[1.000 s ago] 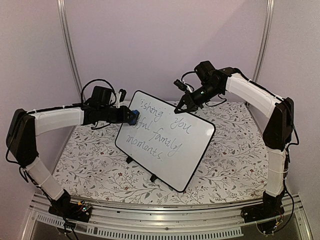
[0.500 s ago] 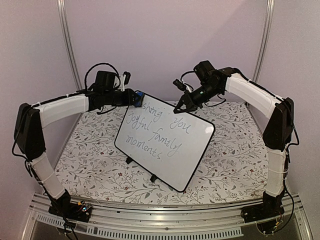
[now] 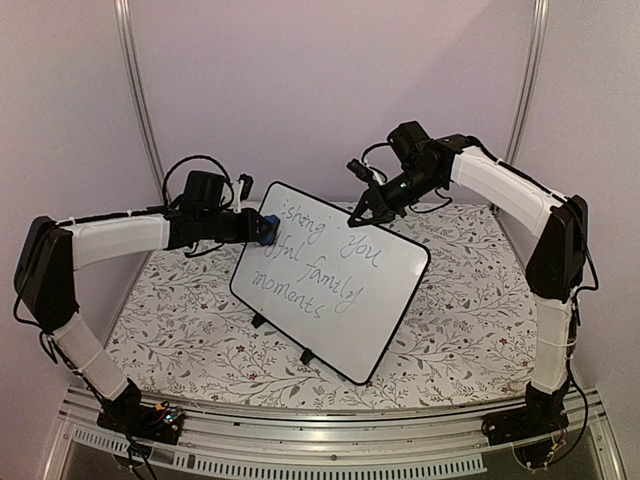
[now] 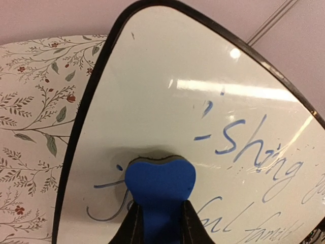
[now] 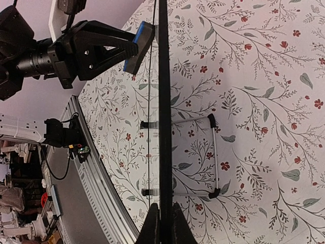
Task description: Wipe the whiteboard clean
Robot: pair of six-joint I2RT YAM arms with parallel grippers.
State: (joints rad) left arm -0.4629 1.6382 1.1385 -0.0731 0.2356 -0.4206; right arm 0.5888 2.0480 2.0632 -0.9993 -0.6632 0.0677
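Observation:
The whiteboard (image 3: 345, 300) stands tilted on its small black feet in the middle of the table, with grey-blue handwriting across its upper half. My left gripper (image 3: 262, 230) is shut on a blue eraser block (image 4: 160, 180) and presses it flat against the whiteboard (image 4: 167, 101) near its left edge, over the start of the second line of writing. My right gripper (image 3: 358, 212) is shut on the board's top edge. In the right wrist view the board's black frame (image 5: 163, 101) runs edge-on between my fingers (image 5: 163, 211), with the eraser (image 5: 138, 48) on its far side.
A floral cloth (image 3: 190, 300) covers the table. The board's wire stand (image 5: 213, 155) props it from behind. An aluminium rail (image 3: 330, 440) runs along the near edge, and two metal posts (image 3: 135, 90) rise at the back wall.
Half a second ago the left gripper had lifted the eraser to the board's top left corner; it has swept back down to the left edge. The right gripper and board have not moved.

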